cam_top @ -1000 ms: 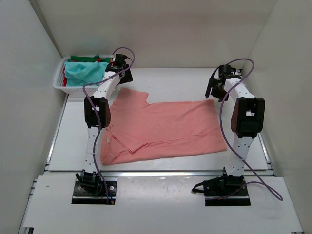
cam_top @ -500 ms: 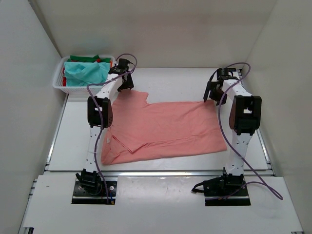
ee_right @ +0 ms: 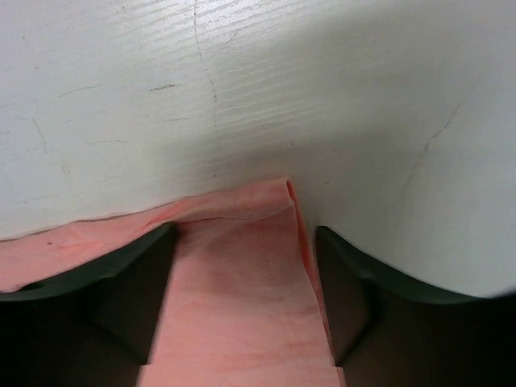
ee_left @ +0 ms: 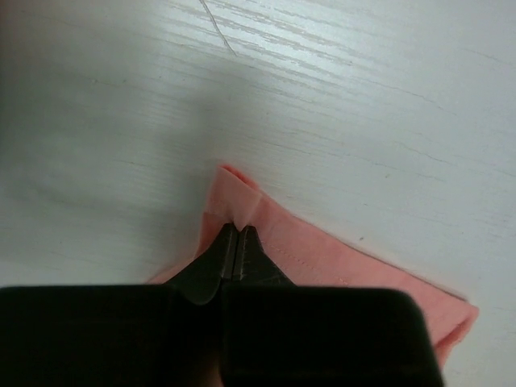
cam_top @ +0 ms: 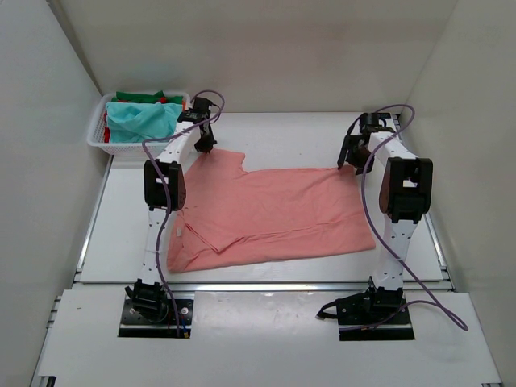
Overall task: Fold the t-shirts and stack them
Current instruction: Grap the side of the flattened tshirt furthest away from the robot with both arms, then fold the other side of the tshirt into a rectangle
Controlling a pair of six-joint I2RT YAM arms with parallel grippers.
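as left tool (ee_left: pixel 235 231) pinches shirt (ee_left: pixel 310 246) corner, right tool (ee_right: pixel 242 238) straddles edge

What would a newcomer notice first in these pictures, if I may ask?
The salmon-pink t-shirt spread across the table dominates. The left pincer is shut on its far-left corner; the open right pincer straddles the far-right corner. A white basket of more shirts sits far left.

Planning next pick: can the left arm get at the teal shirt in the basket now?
Probably yes: the teal shirt lies on top in the open basket, close by. But the left pincer is shut on the pink shirt and must let go first.
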